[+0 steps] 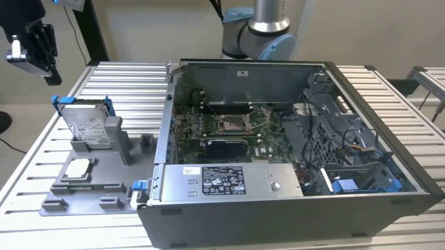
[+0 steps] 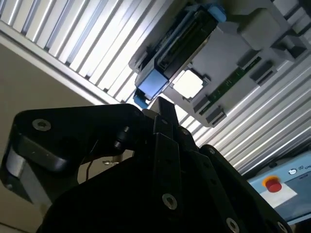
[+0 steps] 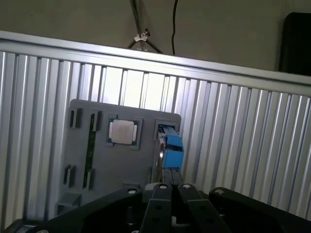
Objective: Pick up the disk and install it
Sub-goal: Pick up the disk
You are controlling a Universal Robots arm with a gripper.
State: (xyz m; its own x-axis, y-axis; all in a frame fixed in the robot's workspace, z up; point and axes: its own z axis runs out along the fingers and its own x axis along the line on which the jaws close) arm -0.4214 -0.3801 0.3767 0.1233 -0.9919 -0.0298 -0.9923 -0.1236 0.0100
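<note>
Disk [image 1: 87,121] stands on edge in a slot of the grey fixture [image 1: 104,177]. That sits on the slatted table [image 1: 125,78] at the exterior view's left, just beside the open PC case [image 1: 278,213]. Upright like that, both flat faces and the upper edge w/ the blue frame [image 1: 62,99] are free, prob so you can pinch it from above w/o prying it off a surface. White label faces the exterior camera.

Gripper [image 2: 164,108] holds nothing. In both wrist views its jaws look pressed together, no gap btwn them. In the exterior view it hangs high at the left, above the disk and well apart from it, so the pick isn't made yet and the disk is untouched. In the first wrist view the disk shows edge-on, roughly in line w/ the gripper's axis. You seem squared up to the thin side, not the faces.

Processor chip [image 1: 78,167] lies flat in its own recess of the same fixture, near the disk but not touching, so don't mix them up. Case lies on its side w/ the panel off, so the inside opens upward. Long grey box [image 1: 222,179] w/ a black label runs along the near wall. A cage [image 1: 355,172] w/ blue parts sits at the exterior view's right. That's likely the disk's seat, tho I can't confirm.
</note>
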